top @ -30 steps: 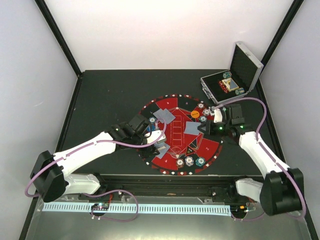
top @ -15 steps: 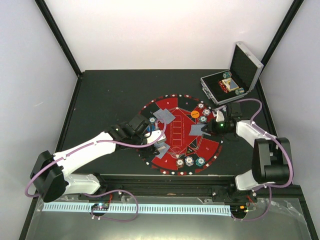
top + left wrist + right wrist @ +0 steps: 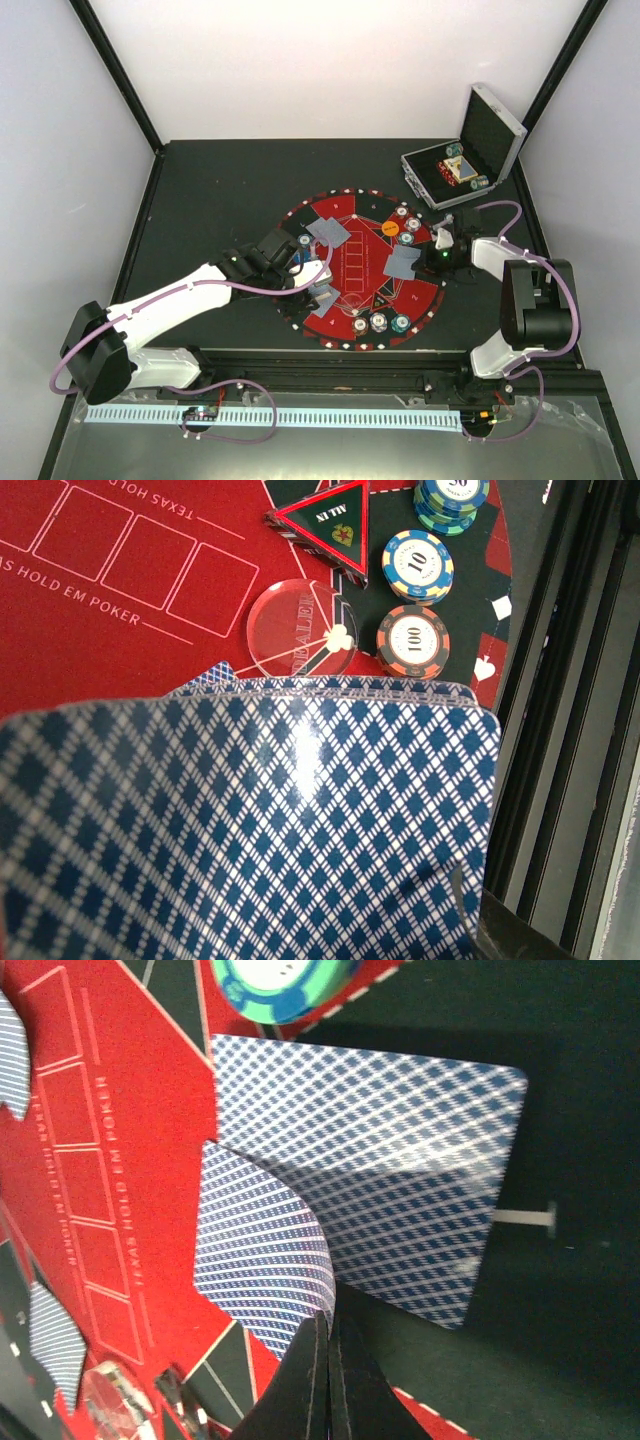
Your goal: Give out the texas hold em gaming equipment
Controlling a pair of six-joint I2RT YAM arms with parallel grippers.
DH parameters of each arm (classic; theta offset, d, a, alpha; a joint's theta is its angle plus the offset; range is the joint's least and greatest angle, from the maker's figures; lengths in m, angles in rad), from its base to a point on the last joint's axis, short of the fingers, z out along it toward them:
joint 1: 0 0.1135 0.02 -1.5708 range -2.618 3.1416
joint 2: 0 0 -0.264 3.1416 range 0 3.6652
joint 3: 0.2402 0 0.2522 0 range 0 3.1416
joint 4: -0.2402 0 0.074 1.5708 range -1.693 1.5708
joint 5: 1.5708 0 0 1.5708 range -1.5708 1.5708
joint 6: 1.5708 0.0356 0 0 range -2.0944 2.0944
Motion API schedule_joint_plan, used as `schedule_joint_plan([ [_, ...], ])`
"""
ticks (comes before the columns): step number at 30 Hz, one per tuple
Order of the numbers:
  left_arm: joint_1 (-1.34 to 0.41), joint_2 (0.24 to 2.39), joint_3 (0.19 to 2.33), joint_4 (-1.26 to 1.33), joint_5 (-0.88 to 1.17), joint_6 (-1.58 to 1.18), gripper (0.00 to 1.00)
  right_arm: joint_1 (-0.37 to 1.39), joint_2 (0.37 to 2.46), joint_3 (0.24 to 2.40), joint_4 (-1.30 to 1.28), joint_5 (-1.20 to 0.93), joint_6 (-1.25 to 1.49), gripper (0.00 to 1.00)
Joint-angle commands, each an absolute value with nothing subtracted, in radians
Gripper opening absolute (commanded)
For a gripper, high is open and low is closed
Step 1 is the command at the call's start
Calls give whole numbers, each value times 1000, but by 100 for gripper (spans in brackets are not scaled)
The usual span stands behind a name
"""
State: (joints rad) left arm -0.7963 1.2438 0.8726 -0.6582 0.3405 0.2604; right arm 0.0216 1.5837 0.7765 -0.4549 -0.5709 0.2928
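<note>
**Right jaws had one card by the corner, second card sitting right under it**

The right jaws were pressed together on the near corner of a curled card (image 3: 262, 1250), out at the 3 o'clock side of the mat (image 3: 345, 206). In the wrist view that card ran from the jaws toward 11 o'clock, bowed upward. A flat card (image 3: 420, 1160) lay partly beneath it, its long axis seemingly about 9 to 3. A teal chip (image 3: 285, 980) sat just past them at 12.

From above, both cards lay at 9 o'clock from the right jaws, so that arm was far nearer. The left jaws were over the mat's 9 o'clock side, apparently pinching a fanned deck (image 3: 250, 830), though the fingers were hidden.

Room-wise, there was bare bench (image 3: 220, 190) past the rim and chips crowding 12. My guess is that dragging could shift the lower card.
</note>
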Motion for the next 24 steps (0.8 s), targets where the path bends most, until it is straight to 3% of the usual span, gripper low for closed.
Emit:
schedule_joint_plan([
  [1, -802, 1238, 905, -663, 336, 262, 40, 15, 1588, 798, -481, -462, 266, 1],
  [16, -804, 1238, 905, -664, 334, 262, 40, 15, 1610, 828, -485, -394, 263, 4],
  [24, -802, 1241, 905, -664, 332, 263, 40, 14, 1603, 838, -495, -399, 260, 27],
])
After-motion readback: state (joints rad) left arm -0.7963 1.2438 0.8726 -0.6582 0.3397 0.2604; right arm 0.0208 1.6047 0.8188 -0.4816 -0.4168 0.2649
